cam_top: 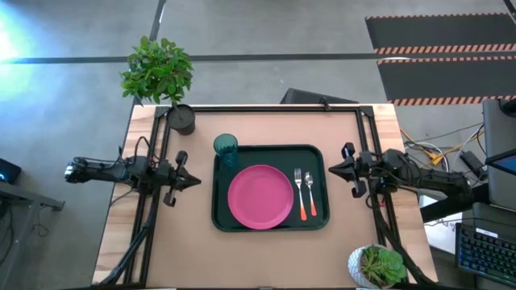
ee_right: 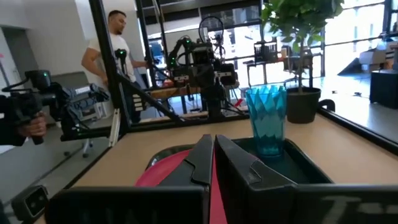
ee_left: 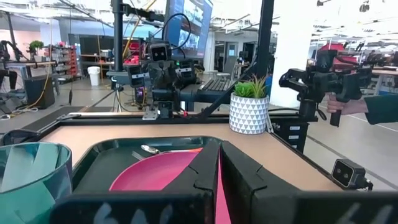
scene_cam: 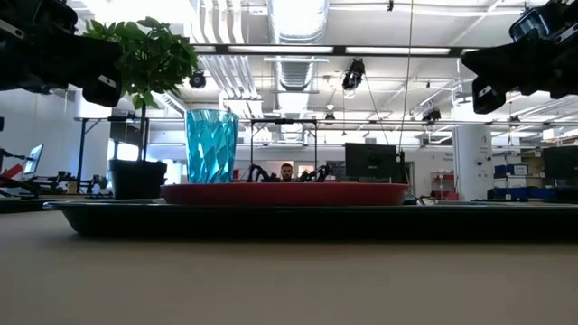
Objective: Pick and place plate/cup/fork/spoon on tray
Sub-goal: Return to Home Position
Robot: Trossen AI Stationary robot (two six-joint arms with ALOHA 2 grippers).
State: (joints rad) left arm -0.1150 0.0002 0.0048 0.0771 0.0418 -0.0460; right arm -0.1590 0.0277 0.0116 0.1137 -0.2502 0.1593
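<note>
The dark tray [cam_top: 310,221] lies mid-table. On it rest the pink plate [cam_top: 260,196], the teal cup [cam_top: 226,147] standing upright in its far left corner, and the fork [cam_top: 299,192] and spoon [cam_top: 310,193] side by side to the right of the plate. My left gripper [cam_top: 196,180] hovers shut, level, just off the tray's left rim. My right gripper [cam_top: 332,170] hovers shut off the right rim. Both point at the tray with nothing between their fingers. The wrist views show the plate [ee_left: 155,174] and cup [ee_right: 267,121] beyond the shut fingers.
A leafy plant in a dark pot [cam_top: 181,118] stands at the table's far left corner. A small plant in a white pot [cam_top: 376,266] is at the near right. Black frame rails run along both sides. A person [ee_right: 115,43] stands beyond the table.
</note>
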